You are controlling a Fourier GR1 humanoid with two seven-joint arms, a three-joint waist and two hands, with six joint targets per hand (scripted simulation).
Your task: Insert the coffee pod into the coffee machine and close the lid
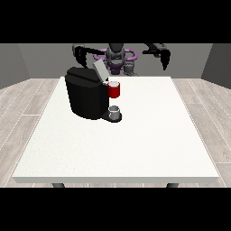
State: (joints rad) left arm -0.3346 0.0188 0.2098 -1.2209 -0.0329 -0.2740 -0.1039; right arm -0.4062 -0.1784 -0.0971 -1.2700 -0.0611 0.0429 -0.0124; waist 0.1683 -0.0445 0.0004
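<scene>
The white table [135, 149] fills most of the front view, and nearly all of its surface lies bare: the whole near half towards the camera, the right half, and a strip along the left edge. The black coffee machine [85, 94] stands on the left part of the far half, set in from the left edge and well back from the near one. Its grey lid [100, 70] is tilted up and open, rising above the machine's top towards the robot [116, 56]. A red thing at the machine [114, 90] sits at the machine's right side, just below the raised lid. Under it, on the machine's low black base, stands a small grey thing [115, 111] (I cannot tell whether this is the coffee pod).

Both hands are held high beyond the far edge of the table, well apart from the machine. The hand at the view's left [80, 53] hangs above and behind the machine's top, near the lid; the hand at the view's right [165, 57] hangs over the far right corner, with open table below it. They show only as small dark shapes, so I cannot tell whether either is released or clenched, and nothing plainly shows in either.
</scene>
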